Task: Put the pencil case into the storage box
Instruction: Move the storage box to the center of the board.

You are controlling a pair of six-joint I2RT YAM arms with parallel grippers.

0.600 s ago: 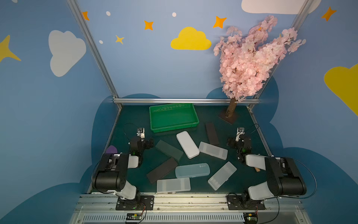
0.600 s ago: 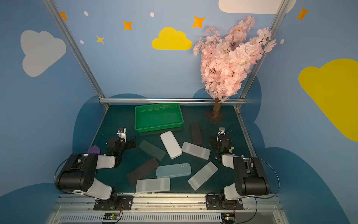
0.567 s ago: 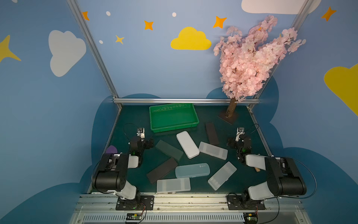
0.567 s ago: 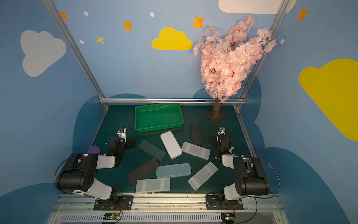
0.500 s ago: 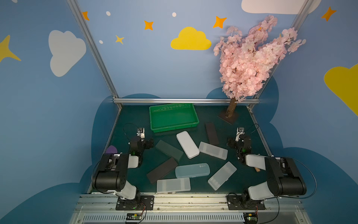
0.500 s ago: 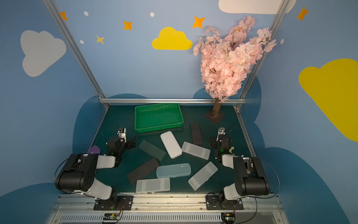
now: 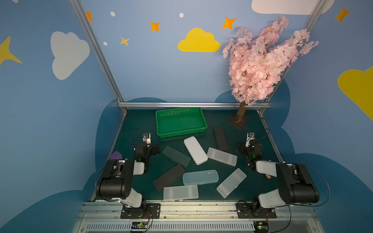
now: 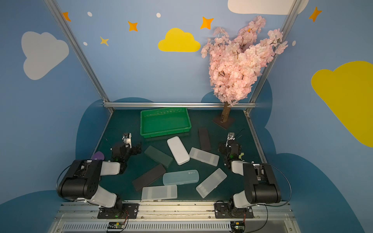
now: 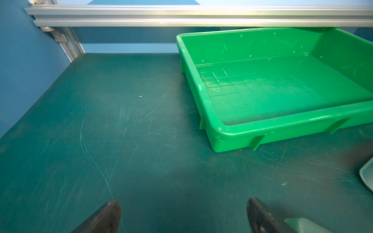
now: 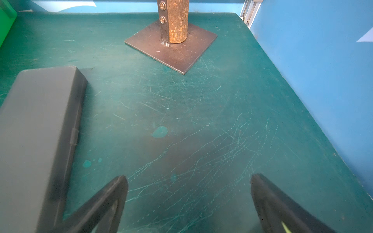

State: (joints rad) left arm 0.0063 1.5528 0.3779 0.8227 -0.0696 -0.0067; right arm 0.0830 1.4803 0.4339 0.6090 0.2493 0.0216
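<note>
The green storage box [image 7: 181, 132] [image 8: 165, 132] stands empty at the back centre of the mat, and its near corner [image 9: 222, 135] shows in the left wrist view. Several pencil cases lie scattered in front of it: a white one [image 7: 195, 150], a dark green one [image 7: 176, 156], a light blue one [image 7: 200, 177] and a dark one [image 7: 220, 138] [image 10: 38, 141]. My left gripper [image 9: 183, 213] [image 7: 148, 140] hovers open over bare mat, left of the box. My right gripper [image 9: 0, 0] Sorry, the right gripper [image 10: 188, 193] [image 7: 249, 139] is open, just right of the dark case.
A pink blossom tree [image 7: 262, 60] stands on a metal base plate [image 10: 171, 50] at the back right. An aluminium rail [image 7: 191, 105] and blue walls close in the mat. A purple piece [image 7: 116, 156] lies by the left edge.
</note>
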